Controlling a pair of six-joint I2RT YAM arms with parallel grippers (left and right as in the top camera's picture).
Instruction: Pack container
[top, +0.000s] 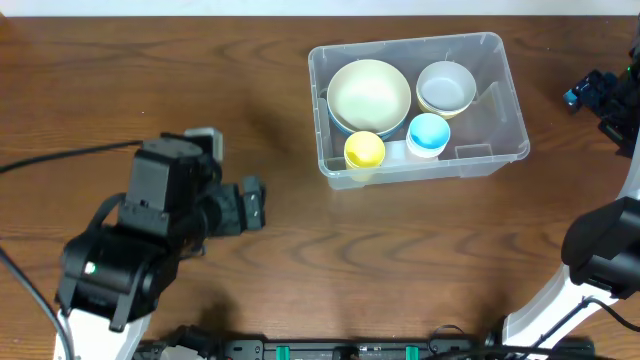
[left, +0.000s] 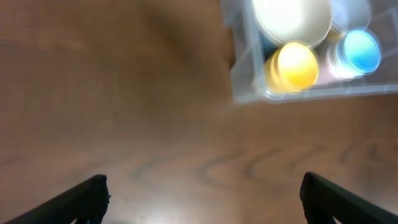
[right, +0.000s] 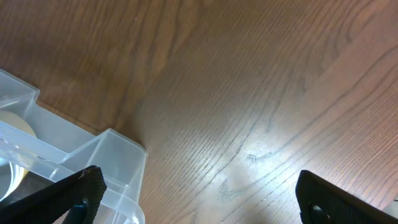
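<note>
The container (top: 497, 125) is a large clear plastic bin at the table's back right. It holds a cream bowl (top: 368, 92) nested in a blue one, a white bowl (top: 445, 86), a yellow cup (top: 364, 150) and a blue cup (top: 428, 133). My left gripper (top: 254, 204) is open and empty over bare wood, well left of the bin. In the left wrist view (left: 202, 199) the bin (left: 245, 78) and its cups show blurred ahead. My right gripper (top: 586, 93) is open and empty just right of the bin; the right wrist view (right: 199, 199) shows the bin's corner (right: 115, 165).
The brown wooden table (top: 300, 270) bears nothing else. A black cable (top: 60, 158) runs in from the left edge to the left arm. The right arm's base (top: 600, 260) stands at the front right. A black rail (top: 360, 350) runs along the front edge.
</note>
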